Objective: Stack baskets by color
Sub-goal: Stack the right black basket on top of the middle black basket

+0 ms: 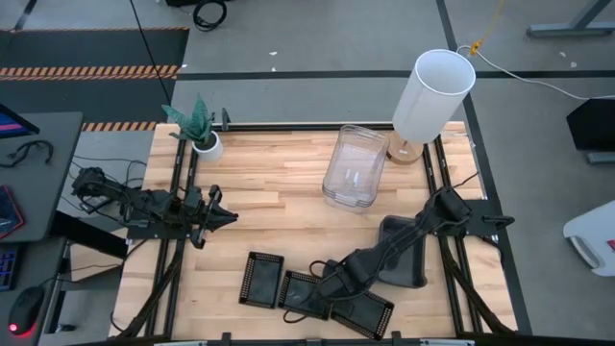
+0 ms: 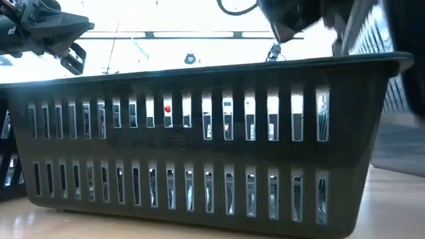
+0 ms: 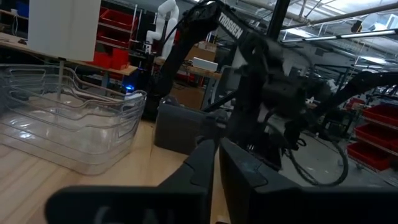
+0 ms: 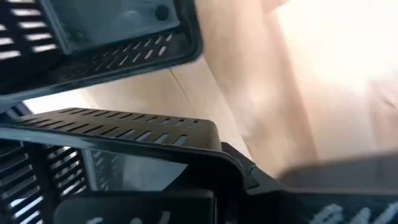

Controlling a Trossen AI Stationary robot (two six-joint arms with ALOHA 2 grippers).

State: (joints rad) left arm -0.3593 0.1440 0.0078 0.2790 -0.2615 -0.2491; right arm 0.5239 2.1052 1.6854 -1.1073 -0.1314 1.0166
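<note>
Three black mesh trays lie near the table's front edge: the left tray, the middle tray and the right tray. My right gripper points down over the right tray and is shut on it. That tray fills the right wrist view, with another tray beyond it. The dark-grey baskets sit under my right arm. The clear baskets are nested at the back. My left gripper hangs shut and empty at the table's left. My right gripper holds the right tray by its rim near a corner, with the fingers coming from above and pointing down. The gripper's own body hides the pads. Whether the tray's bottom is clear of the table I cannot tell.
A white lampshade stands at the back right and a small plant pot at the back left. One black tray stands right before the low camera and blocks most of that view. Bare wood lies mid-table.
</note>
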